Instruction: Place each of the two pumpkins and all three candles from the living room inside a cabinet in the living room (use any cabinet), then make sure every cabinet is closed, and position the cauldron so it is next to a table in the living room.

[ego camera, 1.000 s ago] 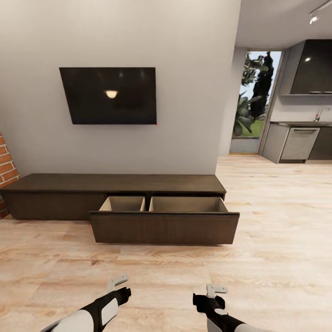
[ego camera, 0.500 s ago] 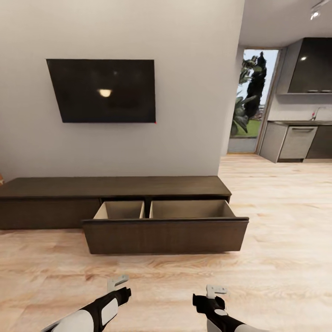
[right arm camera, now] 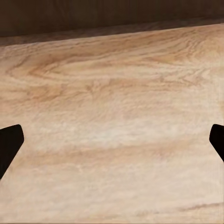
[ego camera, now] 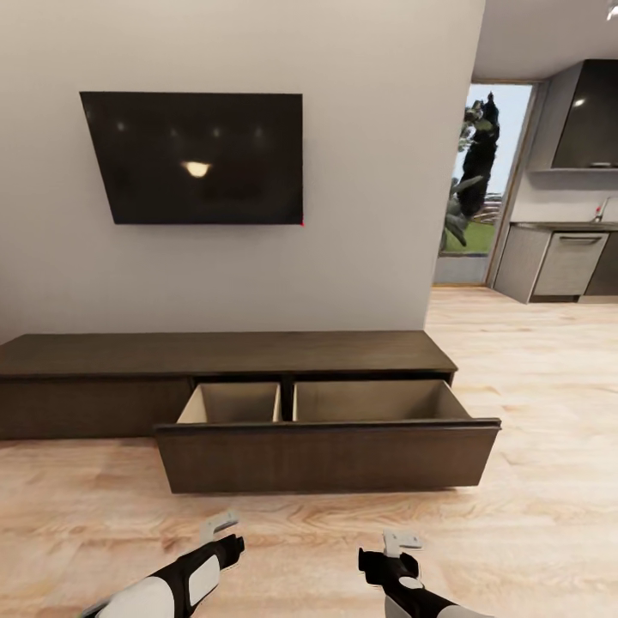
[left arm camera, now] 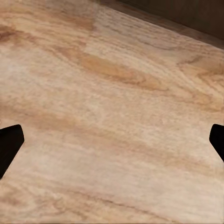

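cabinet sits against the wall under the tv, its wide drawer pulled out, pale insides look bare from here. no pumpkins, candles or cauldron in these views, so the step in hand is likely shutting that drawer or going to fetch items. if you shut it, square up to the drawer front, put both grippers flat on it near its two ends and push evenly so it doesn't skew. left gripper and right gripper hang low over the floor, nothing held. wrist views show what the head view can't: fingertips at the frame edges, so both jaws are spread wide. head view alone shows the drawer's inside and the kitchen beyond.
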You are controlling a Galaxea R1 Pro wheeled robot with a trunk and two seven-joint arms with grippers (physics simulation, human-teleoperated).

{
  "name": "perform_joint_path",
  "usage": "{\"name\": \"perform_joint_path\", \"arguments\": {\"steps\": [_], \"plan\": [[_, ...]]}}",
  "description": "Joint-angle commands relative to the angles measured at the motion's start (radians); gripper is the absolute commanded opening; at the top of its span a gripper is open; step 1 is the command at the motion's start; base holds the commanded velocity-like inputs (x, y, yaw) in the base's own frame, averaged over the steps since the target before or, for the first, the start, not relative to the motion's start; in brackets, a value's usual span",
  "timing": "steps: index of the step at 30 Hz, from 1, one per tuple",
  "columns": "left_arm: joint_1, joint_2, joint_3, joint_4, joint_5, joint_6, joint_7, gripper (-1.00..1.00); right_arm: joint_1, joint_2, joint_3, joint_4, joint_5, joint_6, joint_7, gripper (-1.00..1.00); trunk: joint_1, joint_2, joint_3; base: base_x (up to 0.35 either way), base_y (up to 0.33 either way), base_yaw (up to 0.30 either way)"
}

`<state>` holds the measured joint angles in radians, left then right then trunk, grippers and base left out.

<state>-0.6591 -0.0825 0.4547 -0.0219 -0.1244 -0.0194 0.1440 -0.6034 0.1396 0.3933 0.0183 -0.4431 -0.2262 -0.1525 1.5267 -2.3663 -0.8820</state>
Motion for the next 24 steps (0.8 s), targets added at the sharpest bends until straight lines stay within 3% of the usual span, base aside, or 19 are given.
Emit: {"name": "perform_joint_path", "arguments": {"steps": [1, 11, 19, 24], "plan": [[-0.001, 0.0, 0.008, 0.0, -0.011, -0.002, 0.003, 1.0, -0.001, 0.001, 0.009, 0.002, -0.008, -0.004, -0.002, 1.0, 0.004, -0.008, -0.004, 0.304, 0.207, 0.0], [-0.001, 0.0, 0.008, 0.0, -0.011, -0.002, 0.003, 1.0, -0.001, 0.001, 0.009, 0.002, -0.008, -0.004, -0.002, 1.0, 0.043, -0.078, -0.036, 0.24, 0.146, 0.0], [-0.001, 0.0, 0.008, 0.0, -0.01, -0.002, 0.003, 1.0, -0.001, 0.001, 0.009, 0.003, -0.008, -0.004, -0.002, 1.0, 0.073, -0.134, -0.061, 0.04, 0.022, 0.0], [-0.001, -0.001, 0.008, 0.0, -0.011, -0.002, 0.003, 1.0, -0.001, 0.001, 0.009, 0.002, -0.008, -0.004, -0.002, 1.0, 0.076, -0.135, -0.08, 0.1, 0.001, 0.0]]}}
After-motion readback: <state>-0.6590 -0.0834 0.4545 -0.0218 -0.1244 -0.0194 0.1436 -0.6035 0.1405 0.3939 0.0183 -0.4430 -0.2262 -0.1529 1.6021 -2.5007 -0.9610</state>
